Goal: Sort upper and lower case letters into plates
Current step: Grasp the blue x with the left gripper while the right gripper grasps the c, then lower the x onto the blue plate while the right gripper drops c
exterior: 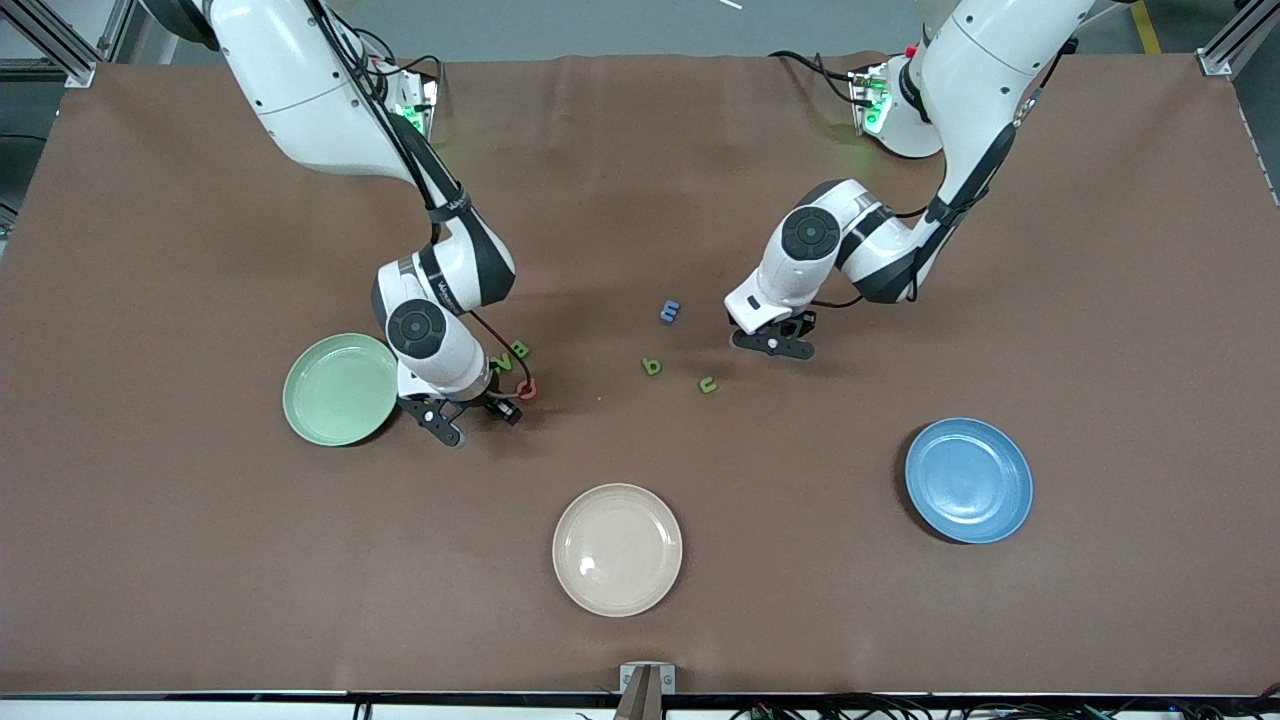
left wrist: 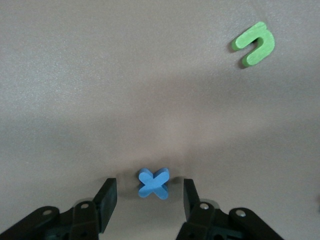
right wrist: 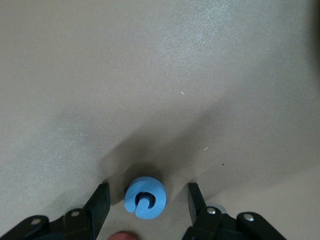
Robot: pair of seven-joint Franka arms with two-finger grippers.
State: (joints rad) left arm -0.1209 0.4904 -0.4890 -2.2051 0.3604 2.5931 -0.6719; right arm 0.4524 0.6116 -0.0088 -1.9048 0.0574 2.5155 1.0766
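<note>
The pale green plate (exterior: 340, 389) lies toward the right arm's end of the table and the blue plate (exterior: 968, 480) toward the left arm's end; both are empty. My right gripper (exterior: 475, 415) is low beside the green plate. In its wrist view it (right wrist: 148, 189) is open around a round blue letter (right wrist: 145, 197), with a gap on each side. My left gripper (exterior: 775, 345) is low over the table's middle. It (left wrist: 150, 184) stands open around a blue x (left wrist: 154, 183) without touching it. Both blue letters are hidden in the front view.
Loose letters lie between the arms: a blue m (exterior: 670, 312), a green b (exterior: 652, 366) and a green u (exterior: 708, 384) (left wrist: 255, 44). Two green letters (exterior: 511, 357) and a red one (exterior: 527, 389) lie by the right gripper. A cream plate (exterior: 617, 549) sits nearest the front camera.
</note>
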